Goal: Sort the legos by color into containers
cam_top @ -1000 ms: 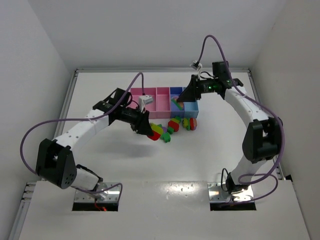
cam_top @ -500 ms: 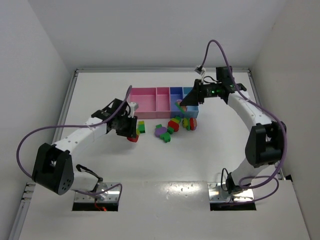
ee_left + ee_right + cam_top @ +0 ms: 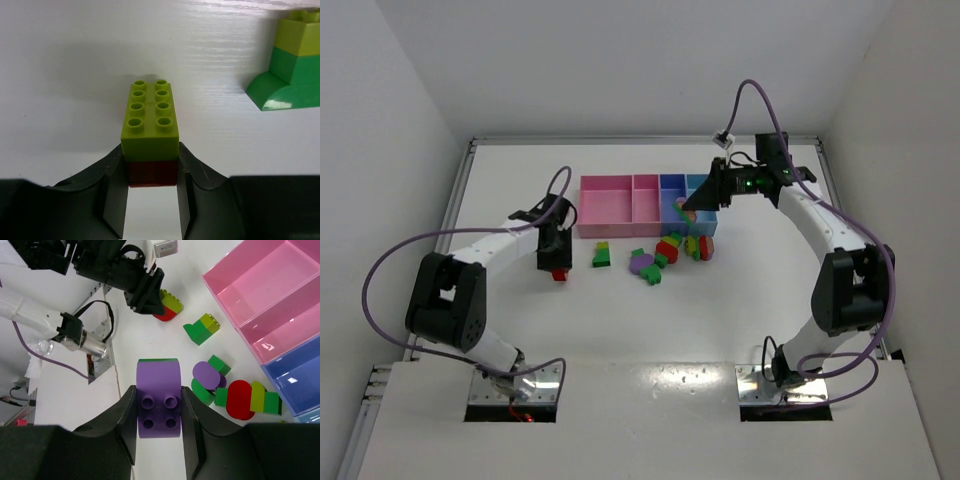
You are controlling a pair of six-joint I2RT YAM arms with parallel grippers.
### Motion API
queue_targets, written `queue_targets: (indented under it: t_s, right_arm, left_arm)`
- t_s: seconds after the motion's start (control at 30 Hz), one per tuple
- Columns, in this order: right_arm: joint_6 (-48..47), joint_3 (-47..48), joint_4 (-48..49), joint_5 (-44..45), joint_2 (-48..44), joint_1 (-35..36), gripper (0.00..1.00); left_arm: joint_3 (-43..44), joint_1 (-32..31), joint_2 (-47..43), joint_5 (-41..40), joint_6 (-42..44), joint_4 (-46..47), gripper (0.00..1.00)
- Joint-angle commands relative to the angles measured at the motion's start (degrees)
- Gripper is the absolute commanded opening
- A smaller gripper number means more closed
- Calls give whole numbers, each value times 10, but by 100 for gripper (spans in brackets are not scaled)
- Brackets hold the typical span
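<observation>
Clamping stack (image 3: 150, 125), left hand (image 3: 557, 266) sits outside bins' (image 3: 583, 206) edge; right hand (image 3: 687, 209) clamps purple block (image 3: 157, 377).

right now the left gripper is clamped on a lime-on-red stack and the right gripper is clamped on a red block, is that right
Not quite. The right gripper is shut on a purple block, not a red one, as the right wrist view shows. The left gripper is indeed clamped on the lime-on-red stack.
</observation>
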Motion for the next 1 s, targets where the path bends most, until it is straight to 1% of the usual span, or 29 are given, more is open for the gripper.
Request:
queue_targets:
  t_s: [0.0,0.03,0.1,0.13,0.17,0.2,0.27,0.33,0.4,0.43,0.47,0.5,0.53,0.57,0.6,0.67,0.7,0.73,0.8,0.83,0.97]
  right_arm:
    - [-21,14,4,-1,-3,-3,0]
    - [-21,14,4,-1,-3,-3,0]
    - [-21,14,4,-1,-3,-3,0]
    - [-21,14,4,-1,-3,-3,0]
    - [-21,14,4,-6,-3,-3,0]
    - [-21,14,4,-6,-3,-3,0]
    - [-21,8,4,-12,-3,-3,0]
    - [-21,8,4,-12,-3,-3,0]
    - [-21,2,4,-19,-3,-3,0]
    - [-21,2,4,-24,-3,-3,0]
    - [-16,-3,4,-31,-8,-3,0]
    - [-2,-3,15,-43,-8,-3,0]
    - [12,-3,27,-51,-8,-3,0]
    - [30,-12,44,-60,-8,-3,0]
    - [49,-20,66,-73,-8,3,0]
    - [111,-28,130,-82,-13,9,0]
    - [138,-37,161,-82,-13,18,0]
    - [196,-37,225,-91,-13,28,0]
    - [234,-44,265,-97,-5,37,0]
    - [249,-37,279,-102,2,42,0]
    - [328,-8,347,-115,24,83,0]
  left_arm:
    - [35,14,21,15,1,13,17]
    - [35,14,21,28,1,13,29]
    - [41,14,33,36,12,13,38]
    - [47,14,33,50,20,13,55]
    - [47,14,33,51,25,13,62]
    - [55,14,33,59,30,13,64]
    - [60,14,19,86,55,13,75]
    - [65,14,-1,105,78,7,77]
    - [65,19,-17,165,108,-2,77]
    - [65,30,-28,193,147,-2,77]
    - [65,39,-55,288,173,-7,77]
    - [70,50,-69,344,196,-7,77]
    - [70,65,-82,403,243,-7,77]
    - [70,66,-92,453,258,-13,77]
    - [78,66,-97,530,269,-13,77]
    - [101,66,-88,596,276,-13,77]
    - [109,59,-78,655,276,-13,76]
    - [127,59,-52,687,276,-13,76]
    - [143,53,-29,737,270,-13,74]
    - [143,53,-21,775,264,-13,74]
    - [203,32,-1,770,259,5,74]
